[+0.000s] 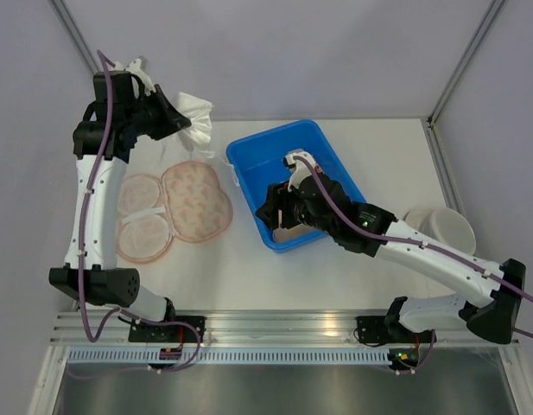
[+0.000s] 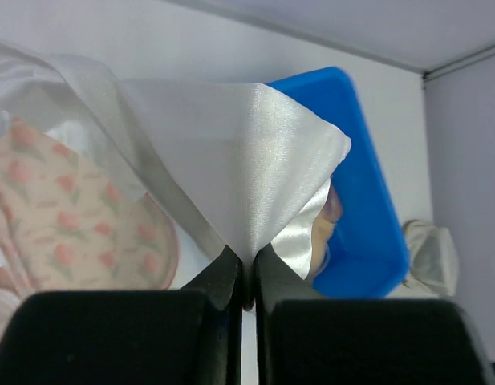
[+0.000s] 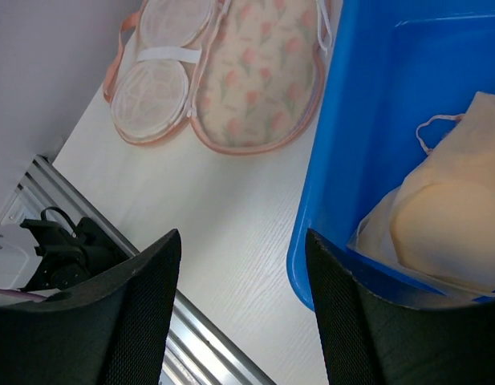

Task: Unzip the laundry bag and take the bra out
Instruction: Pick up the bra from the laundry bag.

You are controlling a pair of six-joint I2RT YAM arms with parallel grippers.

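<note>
The pink floral laundry bag (image 1: 195, 201) lies open and flat on the table, its mesh cup halves (image 1: 143, 216) to the left; it also shows in the left wrist view (image 2: 62, 216) and the right wrist view (image 3: 263, 72). My left gripper (image 1: 181, 121) (image 2: 247, 261) is raised at the back left, shut on a corner of a white satin cloth (image 2: 239, 160) that hangs from it. A beige bra (image 3: 448, 216) lies in the blue bin (image 1: 266, 151). My right gripper (image 1: 275, 216) (image 3: 243, 265) is open and empty above the bin's near left corner.
The blue bin (image 3: 351, 120) stands right of the bag, mid-table. A white rolled bundle (image 1: 443, 226) lies at the right edge. Grey walls close in the back and sides. A metal rail (image 1: 275, 328) runs along the near edge.
</note>
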